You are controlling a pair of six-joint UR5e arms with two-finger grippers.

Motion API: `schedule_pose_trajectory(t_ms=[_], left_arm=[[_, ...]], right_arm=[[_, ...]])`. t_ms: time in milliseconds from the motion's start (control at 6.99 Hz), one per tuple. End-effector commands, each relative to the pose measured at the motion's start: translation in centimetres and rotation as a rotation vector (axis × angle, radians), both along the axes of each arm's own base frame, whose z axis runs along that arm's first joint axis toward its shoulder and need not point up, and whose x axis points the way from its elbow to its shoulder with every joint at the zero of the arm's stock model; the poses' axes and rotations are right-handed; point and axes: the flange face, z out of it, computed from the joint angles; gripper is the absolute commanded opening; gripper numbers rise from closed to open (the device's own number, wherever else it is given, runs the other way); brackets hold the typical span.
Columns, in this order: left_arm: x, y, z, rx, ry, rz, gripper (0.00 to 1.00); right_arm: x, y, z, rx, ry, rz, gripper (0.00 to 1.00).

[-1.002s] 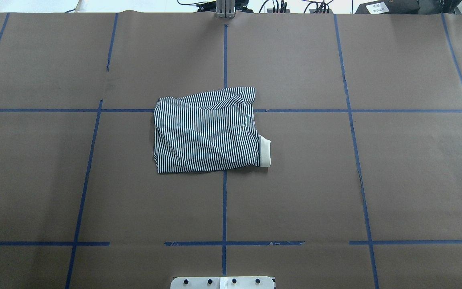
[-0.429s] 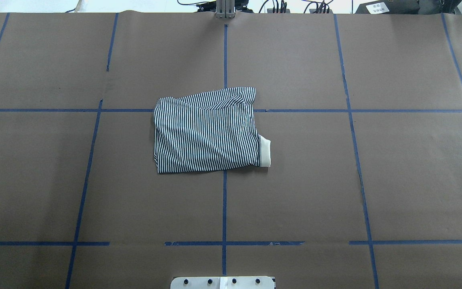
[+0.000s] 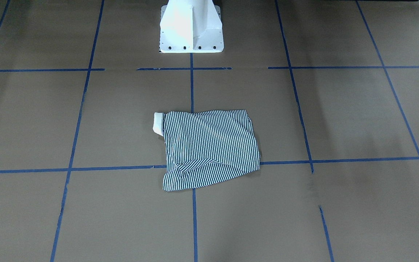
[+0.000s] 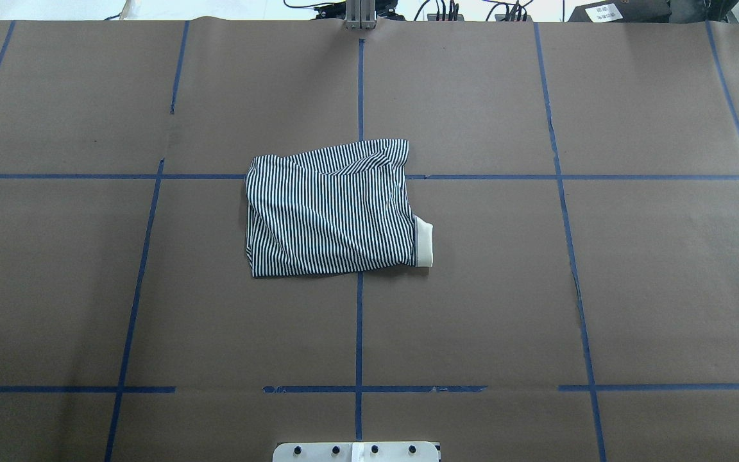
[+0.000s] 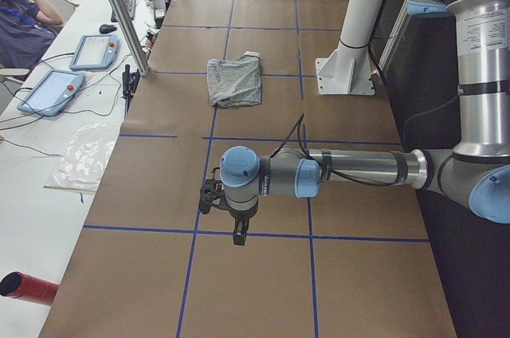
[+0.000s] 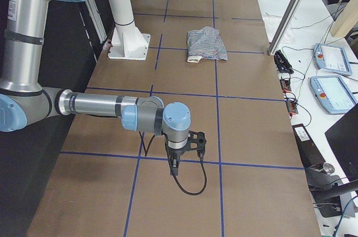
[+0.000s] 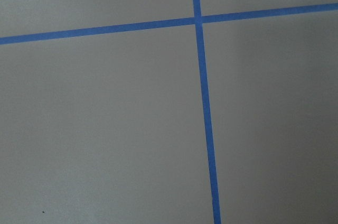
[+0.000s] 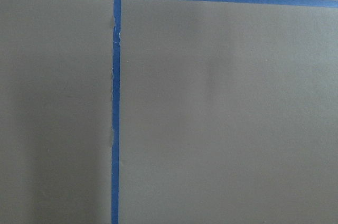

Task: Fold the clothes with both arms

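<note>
White pedestal (image 3: 190, 27) at robot's edge of the table (image 4: 600, 289), blue tape lines (image 4: 359, 333) across it. Shirt (image 4: 328, 208) lies mid-table: rumpled striped block, cream band (image 4: 423, 242) poking out one side. Left gripper (image 5: 237, 236) & right gripper (image 6: 174, 167) hang over opp. table ends, well apart from it — jaws, can't tell.

Left arm (image 5: 358, 168), right arm (image 6: 100, 104) outstretched low

No legible text: white label (image 5: 484, 32) on left arm (image 5: 362, 168) too small.
</note>
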Motion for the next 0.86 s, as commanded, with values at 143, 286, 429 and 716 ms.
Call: schedule_pose_trajectory(t_ms=[143,286,429,716], left_arm=[[-0.09,0.29,-1.06,-0.042,-0.002,-0.002,1.00],[-0.03,0.28,-1.00,-0.042,-0.002,0.000,1.00],[-0.02,0.26,-1.02,-0.040,0.000,0.000,1.00],[-0.02,0.10,-1.24,-0.034,-0.001,0.000,1.00]], right_arm=[[-0.95,-0.39,-0.20,-0.002,-0.024,-0.010,1.00],[-1.14,-0.58,-0.33,0.004,-0.026,-0.018,1.00],[-1.26,-0.62,-0.41,0.009,-0.026,-0.025,1.00],[-1.26,-0.74,-0.56,0.026,-0.025,-0.027,1.00]])
